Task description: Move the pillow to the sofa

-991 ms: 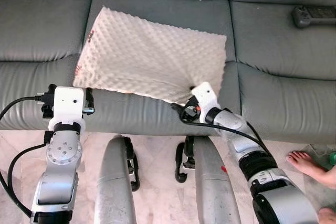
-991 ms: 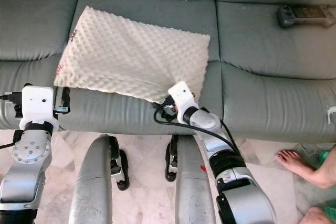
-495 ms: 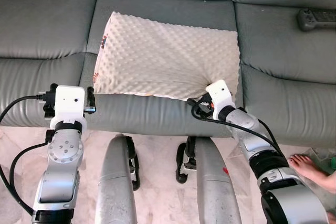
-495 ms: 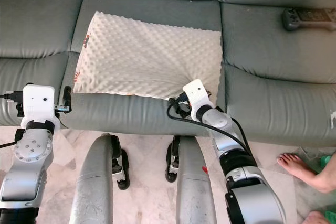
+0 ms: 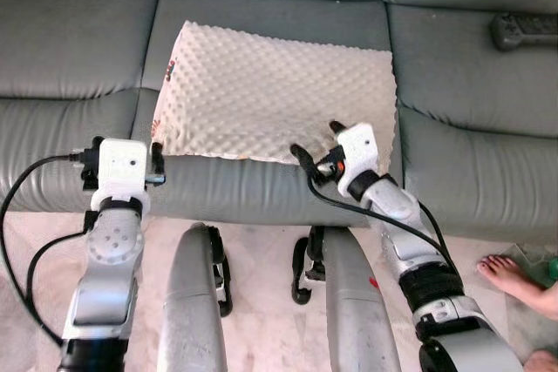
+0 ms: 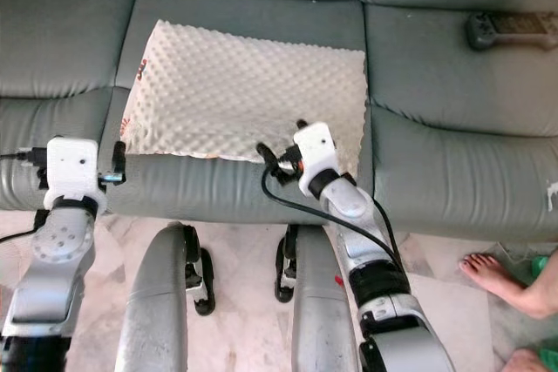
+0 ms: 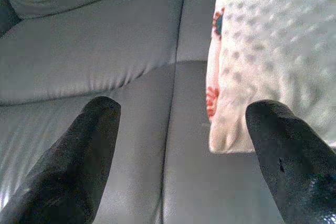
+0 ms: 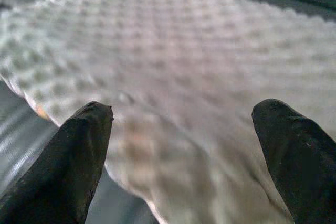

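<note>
Left gripper (image 7: 178, 156) spread wide, clear of the pillow's near left corner, right gripper (image 5: 316, 141) spread apart over the front edge, dimpled cream pillow (image 5: 275, 93) flat on grey sofa (image 5: 78, 50) middle seat, dark controller (image 5: 521, 28) far right.

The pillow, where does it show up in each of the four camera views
Left eye view: pillow lies on the middle sofa seat.
Right eye view: same seat, upper middle.
Left wrist view: its corner with red print.
Right wrist view: its bumpy surface beyond the open fingers.
Shared landmark: the pillow's bumpy cream cover against the grey sofa.
</note>
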`<state>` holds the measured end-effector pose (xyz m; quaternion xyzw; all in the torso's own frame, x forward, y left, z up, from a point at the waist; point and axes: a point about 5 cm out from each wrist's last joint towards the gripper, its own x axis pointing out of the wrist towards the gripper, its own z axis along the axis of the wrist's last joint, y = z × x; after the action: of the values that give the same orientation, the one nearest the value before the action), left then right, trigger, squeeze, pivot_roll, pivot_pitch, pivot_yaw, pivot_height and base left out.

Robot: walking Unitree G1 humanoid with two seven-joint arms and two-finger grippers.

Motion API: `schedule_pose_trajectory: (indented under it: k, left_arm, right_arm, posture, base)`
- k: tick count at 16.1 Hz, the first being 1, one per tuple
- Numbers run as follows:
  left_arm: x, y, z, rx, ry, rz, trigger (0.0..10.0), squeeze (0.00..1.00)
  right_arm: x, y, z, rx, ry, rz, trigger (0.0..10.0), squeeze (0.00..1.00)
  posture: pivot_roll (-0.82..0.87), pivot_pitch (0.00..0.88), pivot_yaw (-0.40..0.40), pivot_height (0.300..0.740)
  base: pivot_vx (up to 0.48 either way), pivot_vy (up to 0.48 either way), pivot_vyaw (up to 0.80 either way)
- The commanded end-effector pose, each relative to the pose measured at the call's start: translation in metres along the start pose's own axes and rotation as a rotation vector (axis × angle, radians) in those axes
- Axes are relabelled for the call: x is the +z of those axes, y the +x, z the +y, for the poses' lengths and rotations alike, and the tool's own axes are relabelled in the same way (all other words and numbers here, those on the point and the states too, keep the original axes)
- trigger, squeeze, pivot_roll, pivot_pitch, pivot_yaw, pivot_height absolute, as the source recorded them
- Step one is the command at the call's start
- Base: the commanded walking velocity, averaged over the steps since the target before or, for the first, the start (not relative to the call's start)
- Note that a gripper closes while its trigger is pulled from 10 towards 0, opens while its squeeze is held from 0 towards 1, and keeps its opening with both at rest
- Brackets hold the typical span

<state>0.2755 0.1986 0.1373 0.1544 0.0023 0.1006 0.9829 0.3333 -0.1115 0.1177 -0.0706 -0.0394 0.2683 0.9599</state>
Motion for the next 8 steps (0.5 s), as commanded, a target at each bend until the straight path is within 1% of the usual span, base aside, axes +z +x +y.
schedule_pose_trajectory:
  k: [1,2,3,5,6,7,8]
  left_arm:
    - [-0.009,-0.003,-0.002,-0.002,-0.007,0.028,10.0,0.0]
    - [-0.009,-0.003,-0.005,-0.01,-0.02,0.017,10.0,0.0]
    - [-0.009,-0.004,-0.01,-0.025,-0.047,0.001,10.0,0.0]
    - [-0.014,-0.011,-0.018,-0.057,-0.068,-0.006,10.0,0.0]
    - [-0.019,-0.017,-0.027,-0.09,-0.092,-0.006,10.0,0.0]
    - [-0.019,-0.018,-0.03,-0.108,-0.104,-0.015,10.0,0.0]
    - [-0.018,-0.019,-0.036,-0.148,-0.135,-0.035,10.0,0.0]
  right_arm:
    - [-0.006,-0.007,0.003,-0.009,0.016,0.006,10.0,0.0]
    - [-0.002,-0.007,0.001,-0.042,0.008,-0.015,10.0,0.0]
    - [0.0,-0.008,0.0,-0.083,-0.018,-0.026,10.0,0.0]
    - [0.0,-0.013,0.007,-0.104,-0.043,-0.034,10.0,0.0]
    - [-0.002,-0.021,0.012,-0.1,-0.043,-0.039,10.0,0.0]
    - [-0.001,-0.024,0.014,-0.082,-0.049,-0.047,10.0,0.0]
    - [0.003,-0.03,0.016,-0.043,-0.059,-0.065,10.0,0.0]
  posture:
    - [0.06,0.343,-0.03,0.631]
    - [0.06,0.325,-0.03,0.631]
    - [0.04,0.305,-0.028,0.631]
    - [0.01,0.268,-0.028,0.631]
    - [0.01,0.236,-0.029,0.631]
    - [0.01,0.223,-0.03,0.631]
    - [0.01,0.197,-0.03,0.631]
  base:
    - [0.0,0.0,0.0]
    - [0.0,0.0,0.0]
    - [0.0,0.0,0.0]
    - [0.0,0.0,0.0]
    - [0.0,0.0,0.0]
    - [0.0,0.0,0.0]
    - [0.0,0.0,0.0]
